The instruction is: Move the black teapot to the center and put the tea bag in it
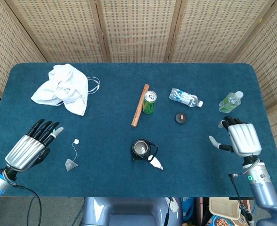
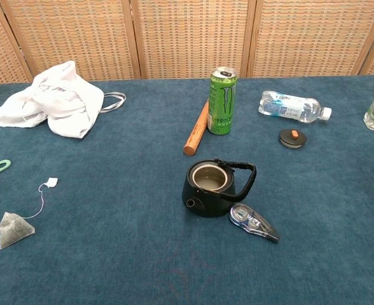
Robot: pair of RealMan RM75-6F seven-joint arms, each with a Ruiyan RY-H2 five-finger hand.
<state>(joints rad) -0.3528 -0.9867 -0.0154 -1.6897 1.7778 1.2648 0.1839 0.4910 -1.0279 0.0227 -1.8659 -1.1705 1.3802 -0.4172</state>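
**Teapot sits mid-surface, tea bag lies apart**

A dark blue carpeted surface (image 1: 129, 188) stands before woven cane screen panels (image 1: 138, 28) that close off the back of the room. The black teapot (image 2: 211, 188) stands lidless near the middle, a correction tape dispenser (image 2: 253, 222) touching its base. The tea bag (image 2: 13, 229) lies well to the left, its string trailing to a paper tag. The left robot hand (image 1: 31, 147) hovers near it, fingers spread wide and empty. The right robot hand (image 1: 241, 139) hangs over the surface's right edge, fingers apart, holding nothing. Behind the teapot are a green can (image 2: 222, 100), a wooden stick (image 2: 196, 129), a lying water bottle (image 2: 293, 106) and the small round lid (image 2: 292, 138). A white cloth (image 2: 53, 98) is bunched at far left.
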